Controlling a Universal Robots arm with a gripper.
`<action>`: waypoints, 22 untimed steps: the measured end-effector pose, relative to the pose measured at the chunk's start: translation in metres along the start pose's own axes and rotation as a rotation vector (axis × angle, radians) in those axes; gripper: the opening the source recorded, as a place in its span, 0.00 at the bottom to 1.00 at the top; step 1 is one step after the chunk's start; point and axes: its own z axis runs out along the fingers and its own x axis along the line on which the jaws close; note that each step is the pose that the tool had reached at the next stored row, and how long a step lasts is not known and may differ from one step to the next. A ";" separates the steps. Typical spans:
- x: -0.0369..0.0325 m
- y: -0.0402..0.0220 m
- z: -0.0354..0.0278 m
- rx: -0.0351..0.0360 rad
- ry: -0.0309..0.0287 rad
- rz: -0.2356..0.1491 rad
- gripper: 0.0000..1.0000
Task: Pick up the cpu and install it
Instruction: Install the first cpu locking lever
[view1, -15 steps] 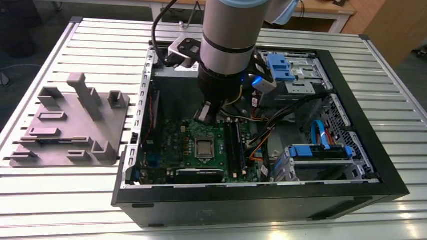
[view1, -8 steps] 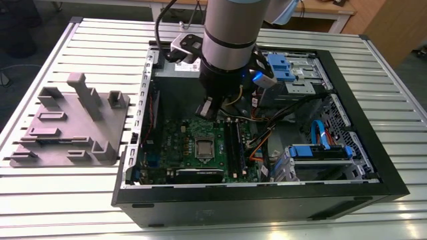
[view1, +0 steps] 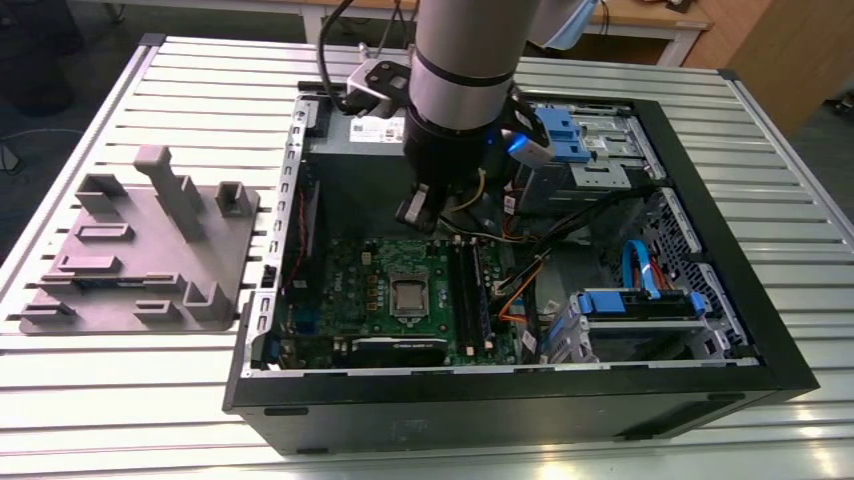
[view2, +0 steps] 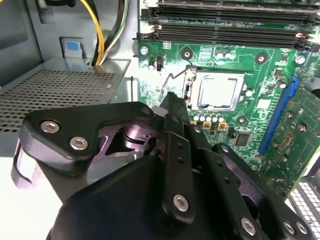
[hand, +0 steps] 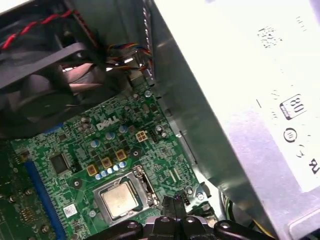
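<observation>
Exterior view: an open computer case (view1: 534, 405) lies on a slatted metal table (view1: 200, 80), with a grey plastic tray (view1: 134, 260) at its 9 o'clock. The arm reaches into the case. Its jaws hang above the green motherboard (view1: 340, 275), and the cpu (view1: 406, 293) lies in its socket at their 6 o'clock.

Second wrist view: the jaws are drawn narrow, tips close together, holding nothing. The cpu (view2: 218, 91) sits flat inside the socket's metal frame (view2: 192, 90), just beyond the tips.

First wrist view: the cpu (hand: 120, 199) is level in the socket, apart from the jaws.

Picking up and seating look done. I cannot tell whether the frame is latched.
</observation>
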 end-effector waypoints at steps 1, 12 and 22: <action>-0.0007 -0.0002 -0.0006 0.0000 0.0001 0.000 0.10; -0.0106 -0.0021 -0.0036 -0.0027 -0.0053 0.000 0.10; -0.0154 -0.0035 0.0029 -0.0030 -0.0059 -0.001 0.10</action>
